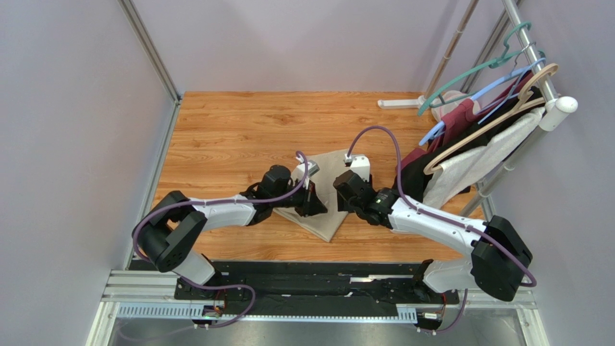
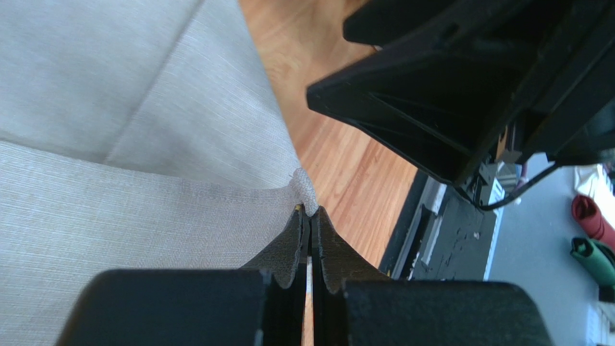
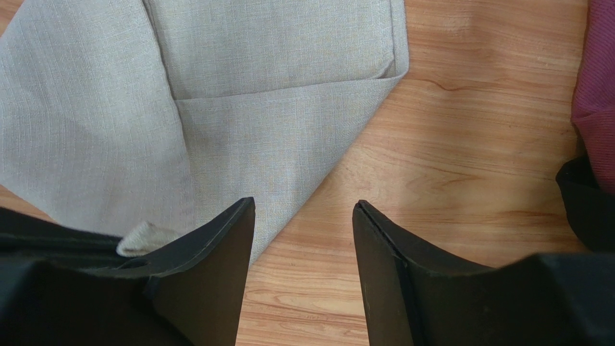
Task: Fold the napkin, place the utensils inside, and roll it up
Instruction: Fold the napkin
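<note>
Plain beige napkin [image 3: 238, 137] on orange-brown wood-grain table [image 3: 469, 166]; black jaws.

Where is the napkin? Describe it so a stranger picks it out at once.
On the wooden tabletop, look to the middle. The napkin lies there folded, pinched by the left gripper. It alone is plain beige and rests on the wood; the maroon and white garments hang on hangers at right.

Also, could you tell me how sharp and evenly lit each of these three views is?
Top view: soft, even light, no glare, the napkin crisp. Left wrist view: the cloth weave is slightly soft, and the left gripper, shut on its corner, is dark and underexposed. Right wrist view: the weave and the table grain are sharp; the open right gripper is a near-black silhouette.
</note>
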{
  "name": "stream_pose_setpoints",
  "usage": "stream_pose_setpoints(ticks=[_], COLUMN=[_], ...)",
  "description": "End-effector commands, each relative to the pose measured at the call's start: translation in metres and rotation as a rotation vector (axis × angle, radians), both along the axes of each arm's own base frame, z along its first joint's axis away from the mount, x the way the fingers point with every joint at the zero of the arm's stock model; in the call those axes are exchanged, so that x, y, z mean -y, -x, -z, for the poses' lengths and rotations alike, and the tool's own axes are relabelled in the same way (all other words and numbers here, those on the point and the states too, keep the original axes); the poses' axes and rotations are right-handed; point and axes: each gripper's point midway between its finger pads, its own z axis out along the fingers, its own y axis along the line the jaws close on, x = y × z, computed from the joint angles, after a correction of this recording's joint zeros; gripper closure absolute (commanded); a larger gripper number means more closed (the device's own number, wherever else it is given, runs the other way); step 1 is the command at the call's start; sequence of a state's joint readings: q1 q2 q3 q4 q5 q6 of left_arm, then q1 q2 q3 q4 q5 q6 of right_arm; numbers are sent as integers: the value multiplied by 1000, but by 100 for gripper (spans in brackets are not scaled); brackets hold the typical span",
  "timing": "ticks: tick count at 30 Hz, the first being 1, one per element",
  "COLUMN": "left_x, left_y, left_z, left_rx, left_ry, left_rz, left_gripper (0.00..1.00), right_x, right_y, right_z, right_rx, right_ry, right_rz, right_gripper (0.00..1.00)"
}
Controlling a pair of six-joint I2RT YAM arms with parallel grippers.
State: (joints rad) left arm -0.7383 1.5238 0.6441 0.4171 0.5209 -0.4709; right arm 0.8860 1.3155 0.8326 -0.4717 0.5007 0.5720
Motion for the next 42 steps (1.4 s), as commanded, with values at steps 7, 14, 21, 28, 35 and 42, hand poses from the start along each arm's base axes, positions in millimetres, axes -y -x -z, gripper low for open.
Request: stream_pose_setpoints(ticks=[7, 14, 21, 28, 35, 42], left_x=[24, 23, 26, 26, 20, -25], left_y=[24, 36, 45, 44, 43, 20], left_z=[3, 9, 16, 11, -28, -33], left_rx=[86, 117, 111, 91, 139, 161], left_ry=[-13, -69, -90, -103, -51, -157], left_rz=[150, 178, 204, 183, 141, -101], left_gripper=[100, 100, 100, 44, 17, 15], right_x=[5, 3, 1, 0, 3, -16], right_y=[-6, -8, -8, -6, -1, 15], right_z=[-7, -4, -2, -6, -14, -10], right_rx=[36, 31, 24, 27, 43, 7], right_ry=[-29, -20, -22, -35, -52, -123], right_rz=[49, 45, 39, 21, -10, -104], right_gripper=[43, 43, 43, 43, 43, 46])
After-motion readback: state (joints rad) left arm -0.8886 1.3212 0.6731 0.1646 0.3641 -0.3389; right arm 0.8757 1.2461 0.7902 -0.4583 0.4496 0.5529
